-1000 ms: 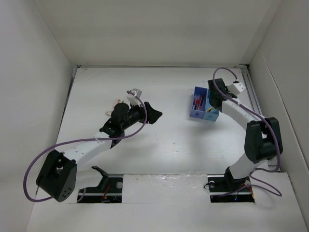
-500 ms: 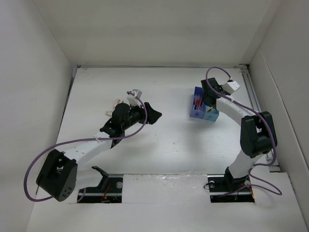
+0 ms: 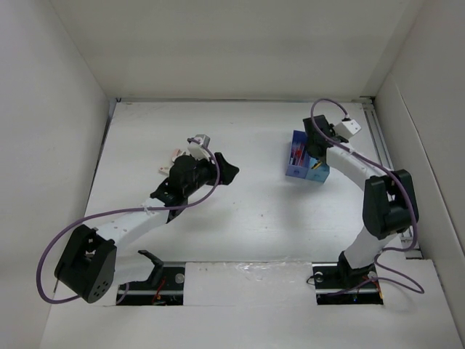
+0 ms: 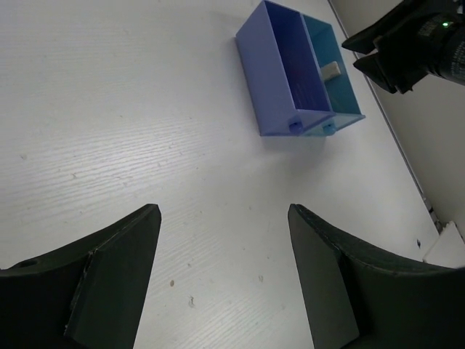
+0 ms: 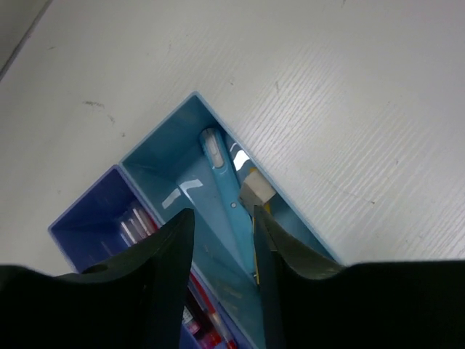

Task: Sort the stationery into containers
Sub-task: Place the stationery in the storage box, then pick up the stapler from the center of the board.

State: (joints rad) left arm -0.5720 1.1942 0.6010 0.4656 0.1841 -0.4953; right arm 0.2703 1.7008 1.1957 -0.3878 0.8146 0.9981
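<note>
two joined trays on the table (image 3: 254,218), right of centre toward the back: dark blue tray (image 3: 297,149) on the left, cyan tray (image 3: 318,172) on the right, sharing one wall. in the dark blue one, red pens (image 5: 135,222) lying along the divider. in the cyan one, light-blue pen (image 5: 218,171) lying lengthwise, with tan eraser (image 5: 256,190) just beside it against the outer wall. same eraser seen as a pale block from the left wrist view.

right gripper (image 5: 221,218) above the cyan tray, pointing down, fingers at a narrow gap with nothing between them. green light (image 4: 444,23) lit on the right wrist housing.

left gripper (image 4: 224,218) spread wide and holding nothing, over bare table left of centre, aimed toward the trays and well apart from them.

couple of small pale bits (image 3: 174,153) on the table just behind the left wrist, too small to identify from above.

versus half a second ago: left wrist rolled slightly, gripper tip pulled back a touch. right arm near identical. versus one second ago: right gripper and its wrist camera shifted a little left over the trays. trays unmoved, pale bits unmoved.
</note>
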